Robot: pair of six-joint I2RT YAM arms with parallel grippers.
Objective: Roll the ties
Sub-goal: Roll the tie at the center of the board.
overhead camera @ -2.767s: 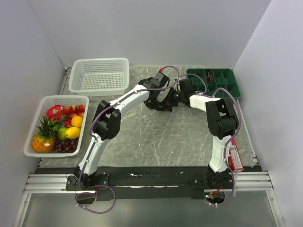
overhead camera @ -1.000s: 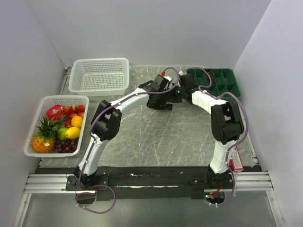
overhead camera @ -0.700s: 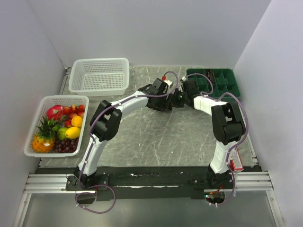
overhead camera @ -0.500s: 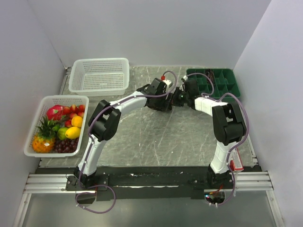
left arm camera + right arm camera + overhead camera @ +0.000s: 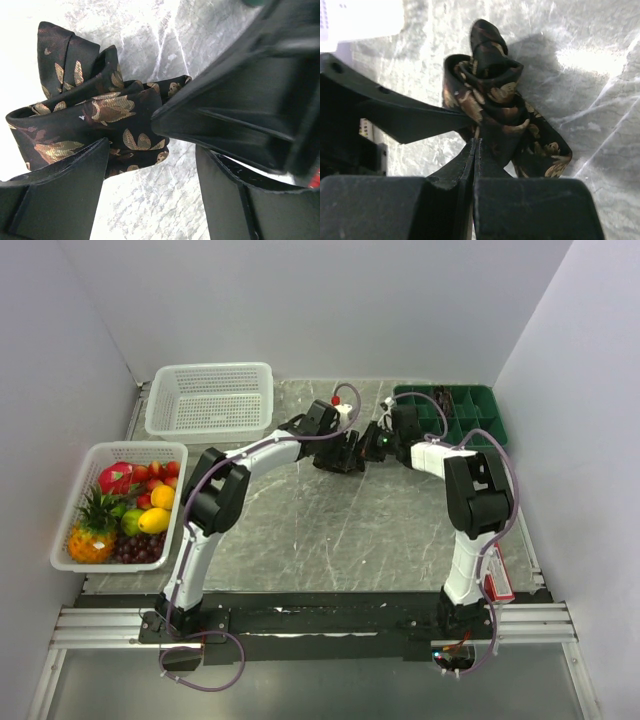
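Observation:
A tie (image 5: 95, 117) of black fabric with gold leaf motifs lies coiled in a loose roll on the marble tabletop; in the right wrist view the tie (image 5: 495, 107) stands partly on edge. My left gripper (image 5: 152, 165) is open, its fingers (image 5: 55, 195) straddling the edge of the roll. My right gripper (image 5: 475, 145) is shut, its tips pressed against the roll's side. In the top view both the left gripper (image 5: 347, 452) and the right gripper (image 5: 373, 445) meet at the table's back centre and hide most of the tie.
A green compartment tray (image 5: 485, 420) sits at the back right, with a dark item in one far cell. An empty white basket (image 5: 210, 400) stands at the back left. A basket of fruit (image 5: 122, 505) lies along the left edge. Walls close in on three sides.
My left gripper's jaws have spread wider and its wrist has turned, its fingers shifting right and toward the front. The right gripper stays shut against the roll.

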